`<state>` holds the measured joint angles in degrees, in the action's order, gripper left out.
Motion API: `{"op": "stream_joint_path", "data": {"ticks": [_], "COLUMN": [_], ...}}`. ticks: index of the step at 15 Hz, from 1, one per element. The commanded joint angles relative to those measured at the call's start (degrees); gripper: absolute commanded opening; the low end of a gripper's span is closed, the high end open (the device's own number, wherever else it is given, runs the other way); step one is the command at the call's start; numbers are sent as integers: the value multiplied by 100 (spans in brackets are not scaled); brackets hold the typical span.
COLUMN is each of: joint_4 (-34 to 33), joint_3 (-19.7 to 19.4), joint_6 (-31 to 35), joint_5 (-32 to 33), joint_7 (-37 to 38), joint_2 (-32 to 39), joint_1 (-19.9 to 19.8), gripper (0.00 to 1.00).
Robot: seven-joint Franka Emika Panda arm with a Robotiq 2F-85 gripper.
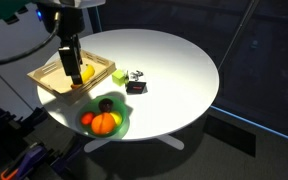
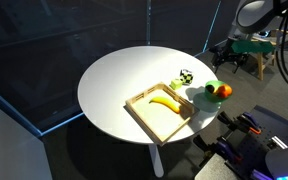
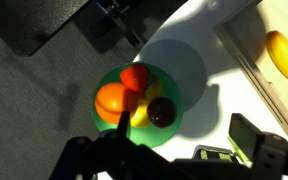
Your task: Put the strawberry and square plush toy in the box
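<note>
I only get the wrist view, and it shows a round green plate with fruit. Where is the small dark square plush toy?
Observer: In an exterior view the small dark square plush toy lies on the round white table. It is outside the shallow light-wood box, just beyond the yellow-green cube near its corner.
Operator: I see a bit of something yellow in the box. Is anything else in there?
Observer: No. In an exterior view the whole box shows, and one yellow banana is all it holds.
</note>
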<state>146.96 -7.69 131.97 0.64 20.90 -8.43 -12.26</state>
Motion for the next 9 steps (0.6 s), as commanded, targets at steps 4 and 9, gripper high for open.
{"op": "stream_joint_path", "data": {"ticks": [4, 9], "joint_4": [419, 494], "joint_3": [-118, -223], "joint_6": [771, 1307], "joint_5": [293, 344], "joint_7": [775, 1046], "joint_2": [133, 559], "joint_1": [-202, -256], "gripper": [100, 100]}}
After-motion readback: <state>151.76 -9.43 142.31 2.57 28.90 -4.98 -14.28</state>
